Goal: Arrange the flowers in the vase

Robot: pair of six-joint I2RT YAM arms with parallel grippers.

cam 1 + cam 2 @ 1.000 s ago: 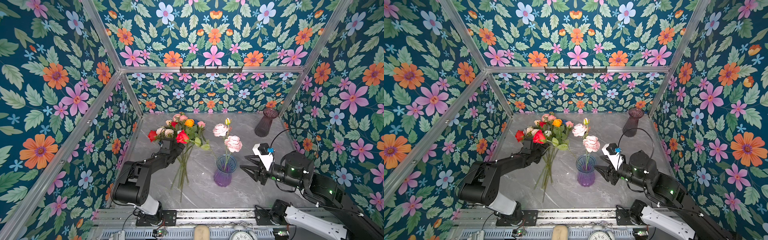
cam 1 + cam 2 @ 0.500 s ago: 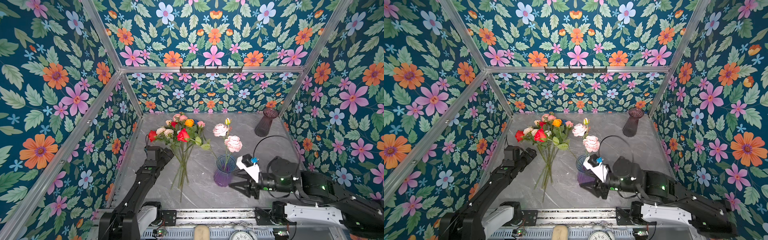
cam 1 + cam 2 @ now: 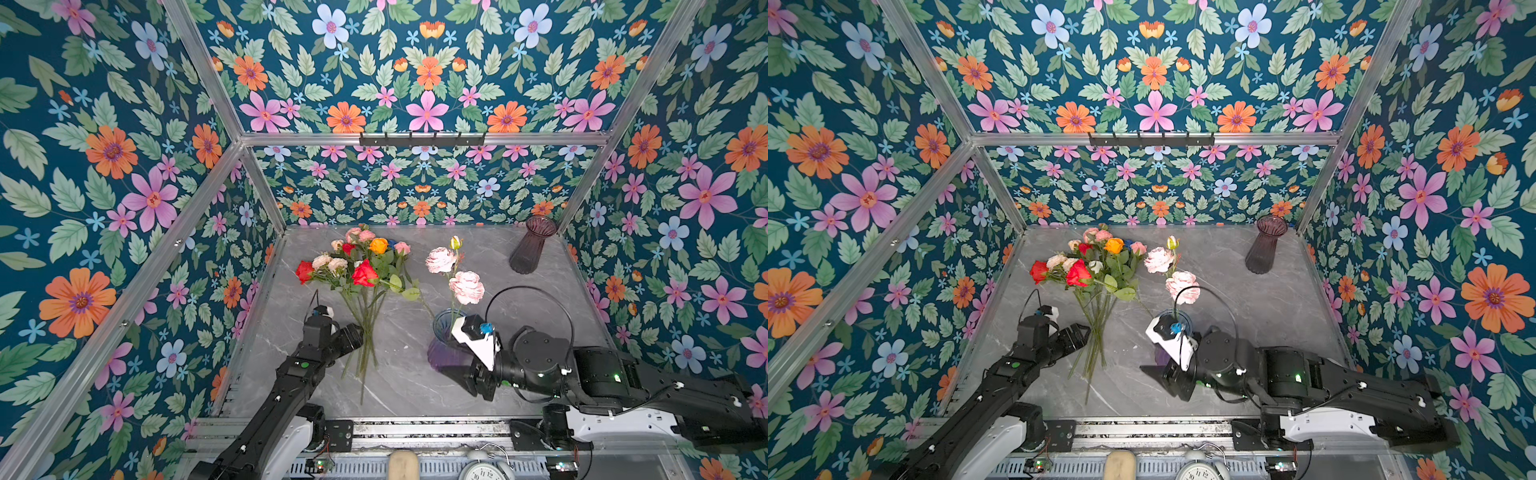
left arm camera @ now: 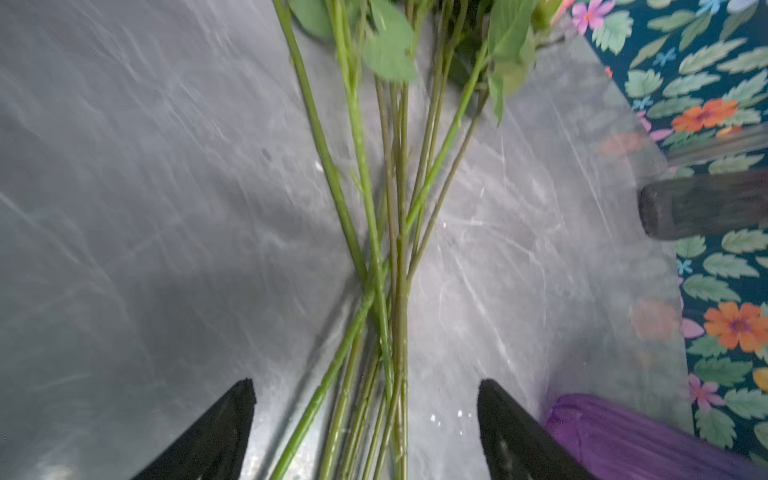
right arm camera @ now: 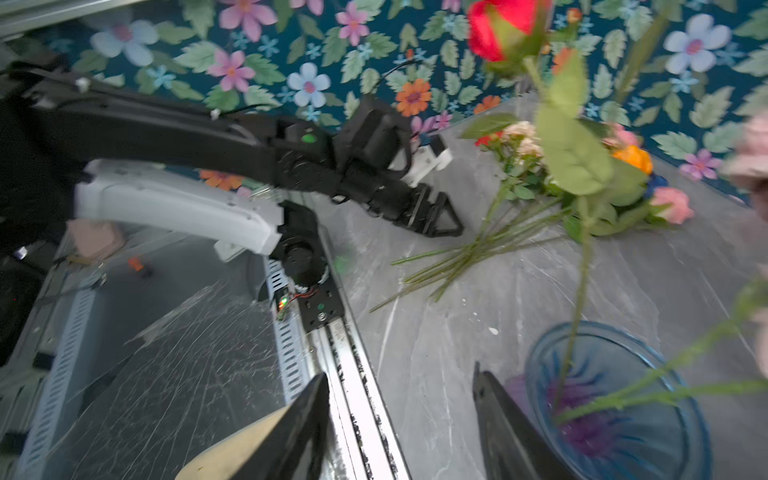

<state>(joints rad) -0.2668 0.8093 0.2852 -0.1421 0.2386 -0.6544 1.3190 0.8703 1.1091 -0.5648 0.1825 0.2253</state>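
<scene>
Both gaping, empty; flowers [image 3: 365, 272] just ahead of left gripper [image 4: 365, 384]; vase [image 3: 441, 353] beside right gripper [image 5: 400, 372].

Grey marble tabletop [image 3: 415, 390] boxed in by floral wallpaper [image 3: 426, 83]
A dark ribbed vase [image 3: 532, 249] stands upright in the far right corner. A black hook rail [image 3: 422, 139] sits on the back aluminium frame [image 3: 216, 87], and a clock [image 3: 482, 471] shows at the near edge.
</scene>
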